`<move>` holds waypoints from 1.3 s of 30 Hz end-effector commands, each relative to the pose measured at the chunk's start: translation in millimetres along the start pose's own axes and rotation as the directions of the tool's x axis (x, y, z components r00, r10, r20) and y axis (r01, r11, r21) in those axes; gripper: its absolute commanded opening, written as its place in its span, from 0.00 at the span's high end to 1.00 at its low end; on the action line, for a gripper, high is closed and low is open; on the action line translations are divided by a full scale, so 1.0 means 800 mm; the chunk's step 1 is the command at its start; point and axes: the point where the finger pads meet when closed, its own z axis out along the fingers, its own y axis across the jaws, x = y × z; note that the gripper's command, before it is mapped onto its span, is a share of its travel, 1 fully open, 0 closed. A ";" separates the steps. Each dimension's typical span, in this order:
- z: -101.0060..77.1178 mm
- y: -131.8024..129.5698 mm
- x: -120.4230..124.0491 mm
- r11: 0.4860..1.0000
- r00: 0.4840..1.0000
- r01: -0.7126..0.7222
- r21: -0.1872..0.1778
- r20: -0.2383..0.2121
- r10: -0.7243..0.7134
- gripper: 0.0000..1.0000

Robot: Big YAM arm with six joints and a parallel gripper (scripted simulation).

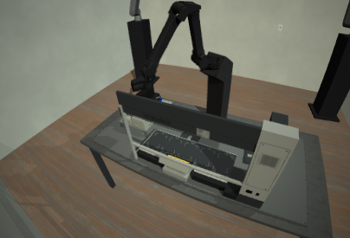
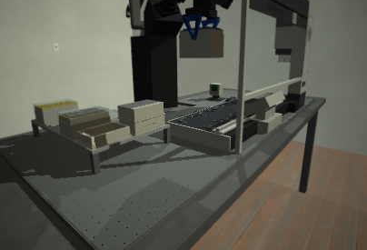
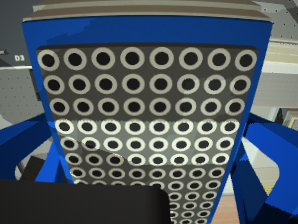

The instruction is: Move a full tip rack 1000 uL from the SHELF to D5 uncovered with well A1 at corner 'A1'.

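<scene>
My gripper (image 2: 200, 25) is shut on a tip rack (image 2: 201, 43) and holds it high in the air above the back of the deck (image 2: 213, 115). In the wrist view the rack (image 3: 143, 129) fills the frame. It has no cover, and rows of white tip rings fill its blue-framed top. My blue fingers clamp its two sides. In the top view the gripper (image 1: 158, 98) is mostly hidden behind the gantry beam.
The shelf (image 2: 100, 139) at the left carries a rack with yellow tips (image 2: 54, 110), a rack with grey tips (image 2: 84, 118), a low open box in front (image 2: 104, 133) and two stacked blocks (image 2: 141, 115). The gantry post (image 2: 242, 60) stands at the deck's front. A small device (image 2: 217, 89) sits behind the deck.
</scene>
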 end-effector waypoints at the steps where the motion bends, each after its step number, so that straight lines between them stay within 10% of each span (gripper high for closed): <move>1: -0.009 -0.010 -0.014 1.000 1.000 -0.003 0.018 0.023 0.003 1.00; 39: -0.003 -0.020 -0.020 1.000 1.000 -0.017 0.026 0.025 0.017 1.00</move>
